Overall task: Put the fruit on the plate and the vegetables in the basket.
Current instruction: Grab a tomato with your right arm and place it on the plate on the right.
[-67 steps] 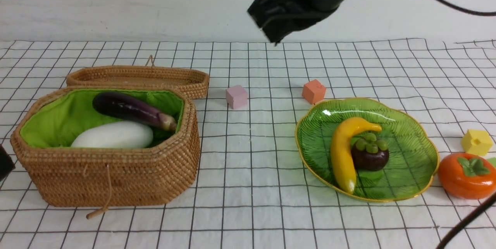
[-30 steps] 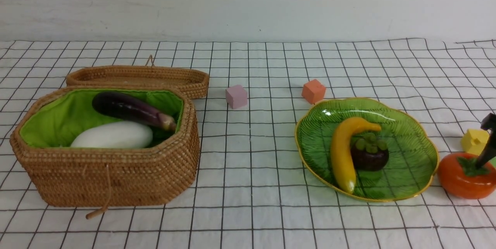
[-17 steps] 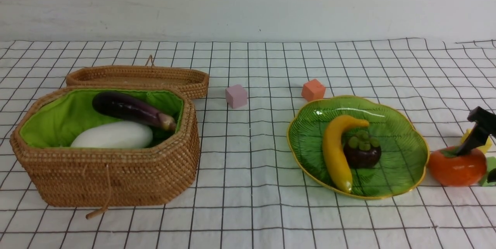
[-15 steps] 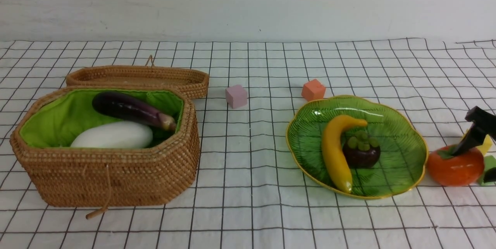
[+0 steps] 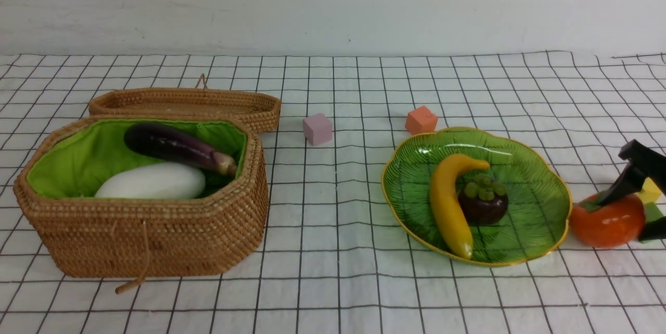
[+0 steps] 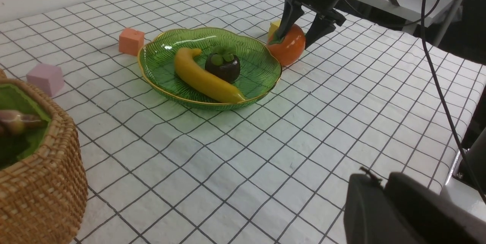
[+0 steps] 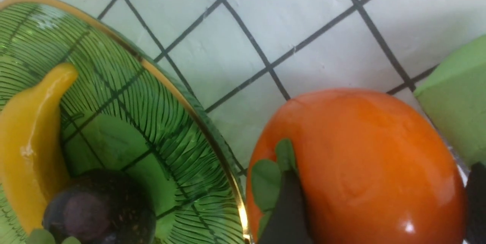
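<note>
At the worktop's right edge, the right gripper (image 6: 302, 27) has its fingers (image 7: 284, 213) spread wide, straddling the persimmon (image 5: 606, 220) and touching its leafy top. The persimmon has been nudged against the plate (image 5: 541, 248), shoving it left; closing now risks more sliding. The left gripper (image 6: 395, 213) is pressed together, empty.

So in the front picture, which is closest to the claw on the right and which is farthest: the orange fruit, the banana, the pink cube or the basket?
Measured from the right gripper:
1. The persimmon, between its fingers, just off the plate's right edge.
2. The banana, on the left half of the plate.
3. The pink cube, mid-table, further back.
4. The basket, far left.
</note>
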### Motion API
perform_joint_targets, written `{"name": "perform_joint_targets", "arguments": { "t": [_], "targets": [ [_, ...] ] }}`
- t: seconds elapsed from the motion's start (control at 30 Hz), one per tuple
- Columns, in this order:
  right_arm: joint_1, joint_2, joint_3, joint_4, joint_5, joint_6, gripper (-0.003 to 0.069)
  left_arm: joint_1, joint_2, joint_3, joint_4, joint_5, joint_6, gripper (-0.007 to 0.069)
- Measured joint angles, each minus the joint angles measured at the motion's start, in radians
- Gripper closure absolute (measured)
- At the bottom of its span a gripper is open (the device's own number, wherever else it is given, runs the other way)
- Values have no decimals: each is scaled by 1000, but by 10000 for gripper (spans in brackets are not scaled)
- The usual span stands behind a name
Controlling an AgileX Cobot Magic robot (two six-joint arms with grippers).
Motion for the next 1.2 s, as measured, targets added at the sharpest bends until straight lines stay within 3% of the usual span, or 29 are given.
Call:
{"name": "perform_joint_targets", "arguments": {
  "t": [0.1,0.37,0.73,0.83,0.97,1.03,1.2],
  "targets": [
    [0,0,0,12,-3,-28,149,0,0,0,0,-1,0,562],
    [0,0,-5,31,0,-97,151,0,0,0,-3,-7,0,562],
    [0,-150,-98,-76,60,-68,151,0,0,0,-3,-27,0,562],
    [3,-187,-102,-48,91,-68,151,0,0,0,-4,-28,0,562],
    [44,-201,-102,86,118,-151,151,0,0,0,-4,-29,0,562],
    [114,-199,-102,186,109,-233,151,0,0,0,-4,-29,0,562],
    [242,-133,-102,160,19,-269,151,0,0,0,-4,-45,0,562]
  ]
}}
